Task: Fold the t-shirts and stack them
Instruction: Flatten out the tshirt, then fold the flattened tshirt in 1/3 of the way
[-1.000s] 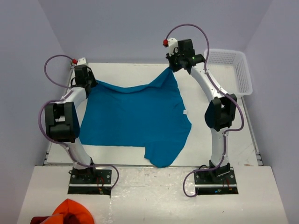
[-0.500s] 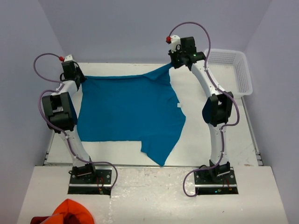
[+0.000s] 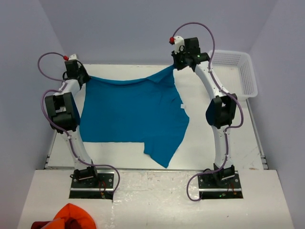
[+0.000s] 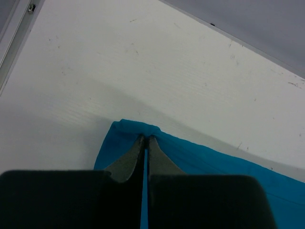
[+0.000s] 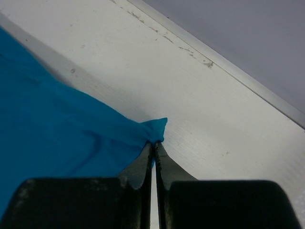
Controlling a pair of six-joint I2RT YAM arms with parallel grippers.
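the teal t-shirt (image 3: pixel 133 112) lies spread over the left and middle of the white table (image 3: pixel 214 143) in the top view. its far edge is lifted and sags in a shallow curve between two held corners. the left pincer (image 4: pixel 146 138), at the upper left of the top view, is pressed together on the far left corner; in the left wrist view a small fold of teal cloth shows just past the fingertips, with bare table beyond it up to the grey wall (image 4: pixel 267 24). the right pincer (image 5: pixel 155 142), at the upper middle of the top view, is likewise pinched on the other far corner, with a small teal tip poking past its fingertips and a strip of bare table running on to the table's far edge. the near hem lies flat, and one flap reaches about to the table's near edge at lower middle. a small white tag (image 3: pixel 182 107) sits on the shirt's slanting right edge. the left arm (image 3: pixel 62 114) stands along the shirt's left edge. right of the shirt a broad band of table lies open, crossed only by the right arm (image 3: pixel 221 114). a white basket (image 3: pixel 248 71) sits at the table's upper right corner, well apart from the shirt. an orange-red bunched cloth (image 3: pixel 71 217) lies at the lower left of the frame, on the near platform (image 3: pixel 157 200).
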